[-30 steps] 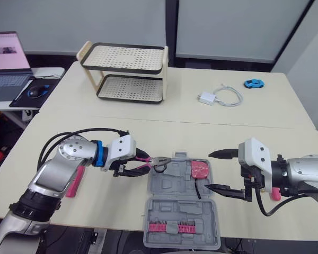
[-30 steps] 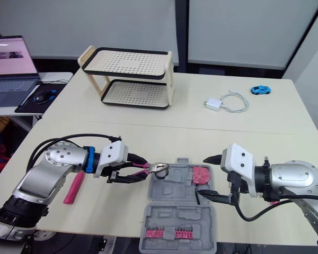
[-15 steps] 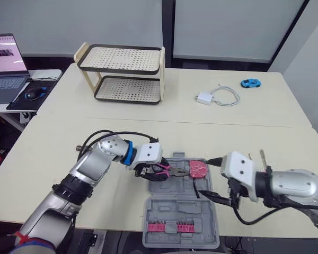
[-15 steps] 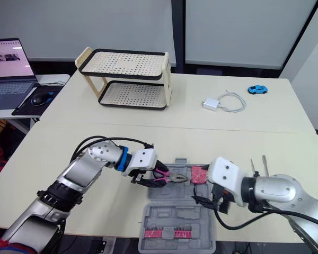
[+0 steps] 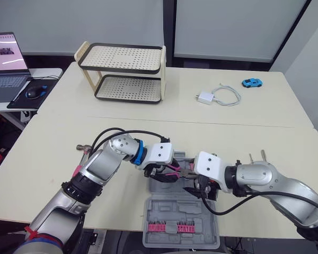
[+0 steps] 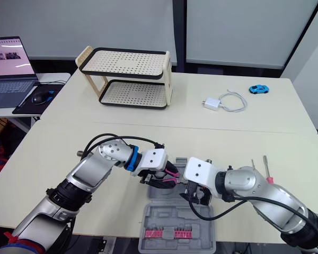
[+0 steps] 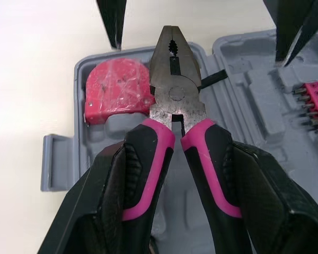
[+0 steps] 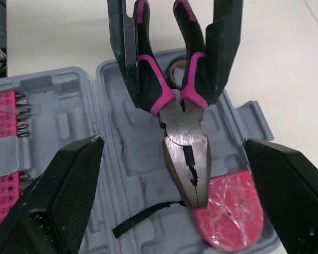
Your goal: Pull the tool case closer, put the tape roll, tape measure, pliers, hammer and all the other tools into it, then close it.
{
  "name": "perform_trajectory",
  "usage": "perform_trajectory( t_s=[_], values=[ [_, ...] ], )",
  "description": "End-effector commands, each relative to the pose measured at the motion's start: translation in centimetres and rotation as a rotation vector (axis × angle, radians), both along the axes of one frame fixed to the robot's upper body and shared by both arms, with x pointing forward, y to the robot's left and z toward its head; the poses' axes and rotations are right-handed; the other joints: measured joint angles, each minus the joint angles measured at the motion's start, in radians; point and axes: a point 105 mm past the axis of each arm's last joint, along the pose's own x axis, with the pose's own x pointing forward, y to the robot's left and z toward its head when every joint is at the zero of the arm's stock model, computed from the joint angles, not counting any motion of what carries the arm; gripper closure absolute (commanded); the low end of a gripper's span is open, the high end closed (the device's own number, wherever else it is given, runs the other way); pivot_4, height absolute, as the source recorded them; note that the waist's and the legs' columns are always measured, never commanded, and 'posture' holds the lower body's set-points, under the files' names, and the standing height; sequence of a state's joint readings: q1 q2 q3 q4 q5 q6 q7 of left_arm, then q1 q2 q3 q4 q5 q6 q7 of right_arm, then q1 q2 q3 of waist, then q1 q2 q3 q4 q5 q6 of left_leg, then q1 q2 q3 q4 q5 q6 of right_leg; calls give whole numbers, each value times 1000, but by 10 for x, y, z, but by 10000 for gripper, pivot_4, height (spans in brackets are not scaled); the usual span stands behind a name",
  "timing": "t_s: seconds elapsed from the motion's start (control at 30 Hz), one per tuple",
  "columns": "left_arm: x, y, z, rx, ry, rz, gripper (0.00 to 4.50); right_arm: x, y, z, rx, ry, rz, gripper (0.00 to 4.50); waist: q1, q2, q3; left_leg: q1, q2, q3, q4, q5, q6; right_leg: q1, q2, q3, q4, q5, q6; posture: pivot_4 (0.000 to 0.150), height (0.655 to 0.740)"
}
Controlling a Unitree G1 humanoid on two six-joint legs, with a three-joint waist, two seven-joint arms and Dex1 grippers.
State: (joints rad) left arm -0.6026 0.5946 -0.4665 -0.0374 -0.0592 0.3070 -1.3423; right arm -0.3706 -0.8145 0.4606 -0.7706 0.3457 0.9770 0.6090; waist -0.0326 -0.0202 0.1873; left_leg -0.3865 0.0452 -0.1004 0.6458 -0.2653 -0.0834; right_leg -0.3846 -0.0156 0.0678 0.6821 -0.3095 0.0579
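Observation:
The grey tool case point(image 5: 169, 214) lies open at the table's front edge, a pink bit strip point(image 5: 172, 228) in its near half. My left gripper point(image 5: 167, 170) is shut on the pink handles of the pliers point(image 7: 175, 90), holding them over the case's far half. The pliers' nose points at the red tape measure point(image 7: 116, 90) lying in the case. My right gripper point(image 5: 199, 189) hovers open over the same half, its fingers point(image 8: 69, 185) standing wide either side of the pliers' head without touching it. A hammer head point(image 5: 82, 148) peeks out behind my left arm.
Two screwdriver shafts point(image 6: 265, 161) lie on the table behind my right arm. Farther back stand a two-tier perforated rack point(image 5: 124, 71), a white charger with cable point(image 5: 206, 97) and a blue toy car point(image 5: 253, 83). A laptop point(image 5: 2, 58) and mouse point(image 5: 32, 94) sit on a side desk.
My left gripper has carried the pliers to the right, from beside the case to over it. My right gripper has swung left to straddle the pliers' head, now covering the tape measure in the eye views.

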Motion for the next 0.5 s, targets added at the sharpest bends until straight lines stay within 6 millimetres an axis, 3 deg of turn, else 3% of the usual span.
perform_trajectory(
  t_s=[0.03,0.2,0.3,0.4,0.5],
  values=[
    [-3,-8,14,-25,-39,-27,19675,7,4,2,-8,-47,1,0,0,0,0,0,0,0,0,0,0,0,0,0,0,0,0,1500,7350],
    [-4,-11,18,-27,-37,-26,19675,11,6,0,-12,-53,8,0,0,0,0,0,0,0,0,0,0,0,0,0,1,0,0,1500,7350],
    [-4,-13,20,-32,-37,-24,19675,12,8,-3,-9,-51,9,6268,0,0,0,0,0,0,0,0,0,0,0,-1,1,0,0,1500,7350],
    [-4,-14,21,-34,-35,-23,19675,13,9,-4,-5,-52,13,16228,0,0,0,0,0,-1,0,0,0,0,0,-1,1,0,0,1500,7350],
    [-3,-14,22,-37,-38,-22,19675,14,12,-2,6,-55,18,22310,0,0,0,0,0,-1,0,0,0,0,0,-1,1,0,0,1500,7350]
  ],
)
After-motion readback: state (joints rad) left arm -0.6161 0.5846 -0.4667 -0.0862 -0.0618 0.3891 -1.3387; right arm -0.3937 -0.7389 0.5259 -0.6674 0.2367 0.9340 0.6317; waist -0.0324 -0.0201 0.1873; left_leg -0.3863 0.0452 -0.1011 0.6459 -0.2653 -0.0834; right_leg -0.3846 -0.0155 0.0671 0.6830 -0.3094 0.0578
